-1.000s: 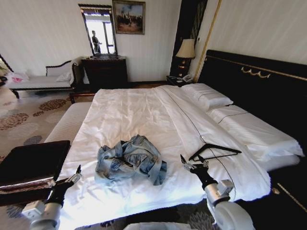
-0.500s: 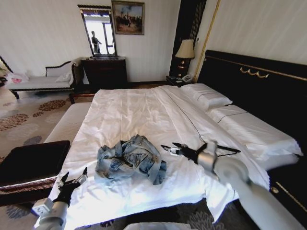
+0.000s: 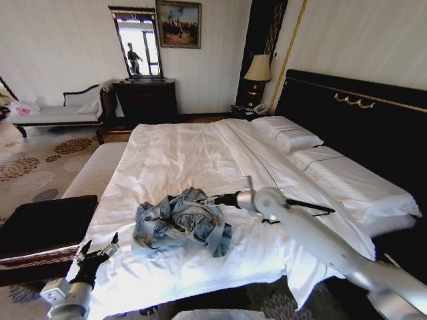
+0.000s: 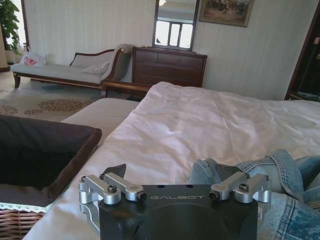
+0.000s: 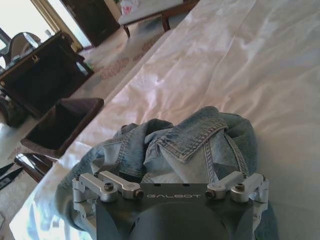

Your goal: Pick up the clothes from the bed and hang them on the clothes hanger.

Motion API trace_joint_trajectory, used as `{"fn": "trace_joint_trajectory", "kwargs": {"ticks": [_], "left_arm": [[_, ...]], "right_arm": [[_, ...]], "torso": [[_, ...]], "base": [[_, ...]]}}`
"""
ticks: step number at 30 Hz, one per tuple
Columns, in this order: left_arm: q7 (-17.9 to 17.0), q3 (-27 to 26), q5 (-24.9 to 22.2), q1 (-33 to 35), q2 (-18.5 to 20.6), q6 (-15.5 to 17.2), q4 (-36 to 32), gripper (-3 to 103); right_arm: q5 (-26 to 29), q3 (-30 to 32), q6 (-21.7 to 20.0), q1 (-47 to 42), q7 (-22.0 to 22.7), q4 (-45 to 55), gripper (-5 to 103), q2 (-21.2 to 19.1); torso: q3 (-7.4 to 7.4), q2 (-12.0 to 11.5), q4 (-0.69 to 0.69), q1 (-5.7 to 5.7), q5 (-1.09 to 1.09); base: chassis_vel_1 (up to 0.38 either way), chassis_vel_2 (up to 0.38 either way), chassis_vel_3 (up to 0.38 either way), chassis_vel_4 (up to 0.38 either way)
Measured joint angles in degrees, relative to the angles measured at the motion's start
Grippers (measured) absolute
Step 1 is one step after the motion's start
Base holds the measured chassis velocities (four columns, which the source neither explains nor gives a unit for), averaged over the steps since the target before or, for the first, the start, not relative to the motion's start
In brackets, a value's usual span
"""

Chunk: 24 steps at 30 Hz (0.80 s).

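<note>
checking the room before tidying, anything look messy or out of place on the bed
Yes: the denim jacket lies crumpled in a heap on the bed, and the black hanger lies bare on the sheet beside it.

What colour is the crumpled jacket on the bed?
Light blue, faded denim jacket; the right wrist view shows it best.

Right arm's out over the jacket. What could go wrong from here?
1. The denim jacket lies in a crumpled heap, so the right gripper at its far edge may catch only one fold, or pinch the white sheet too.
2. The hanger lies just beyond the right forearm, so a sweep could knock it.
</note>
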Motion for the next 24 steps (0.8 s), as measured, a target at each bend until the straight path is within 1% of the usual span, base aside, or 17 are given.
{"fn": "trace_joint_trajectory", "kwargs": {"ticks": [2, 4, 12, 15, 20, 21, 24], "left_arm": [[0.0, -0.02, 0.01, 0.05, -0.14, -0.02, 0.02, 100], [0.03, -0.28, -0.05, 0.26, -0.3, -0.2, 0.36, 100], [0.08, -0.44, -0.27, 0.11, 0.0, -0.51, 1.29, 100], [0.02, -0.26, -0.28, -0.35, 0.06, -0.16, 1.2, 100], [-0.01, -0.18, -0.28, -0.44, 0.08, 0.0, 1.11, 100], [-0.01, -0.17, -0.3, -0.45, 0.11, 0.02, 1.14, 100], [-0.01, -0.17, -0.42, -0.52, 0.27, 0.02, 1.35, 100]], "right_arm": [[-0.2, -1.19, 0.05, 1.02, -0.09, -1.33, 100, 0.53], [-1.54, -2.74, 0.13, 2.36, -0.77, -4.3, 100, 1.33], [-3.25, -4.01, 0.28, 3.75, -2.22, -9.93, 100, 3.17], [-5.17, -4.06, 0.34, 4.16, -2.67, -12.74, 100, 4.49], [-5.78, -4.42, 0.38, 4.54, -2.98, -13.95, 100, 4.57], [-5.79, -4.73, 0.39, 4.52, -3.22, -13.82, 103, 4.26], [-5.5, -4.77, 0.41, 4.17, -3.29, -13.38, 101, 4.13]], "torso": [[0.0, 0.0, 0.0, 0.0, 0.01], [0.0, 0.0, -0.01, 0.0, 0.01], [-0.01, 0.0, -0.02, -0.01, 0.02], [-0.01, 0.0, -0.01, -0.01, 0.02], [-0.01, 0.01, -0.01, -0.01, 0.02], [0.0, 0.01, -0.02, -0.01, 0.02], [-0.01, 0.01, -0.02, -0.01, 0.02]], "base": [[0.0, 0.0, 0.0, 0.0], [0.0, 0.0, 0.0, 0.0], [0.0, 0.0, 0.0, 0.0], [0.0, 0.0, 0.0, 0.0], [0.0, 0.0, 0.0, 0.0], [0.0, 0.0, 0.0, 0.0], [0.0, 0.0, 0.0, 0.0]]}}
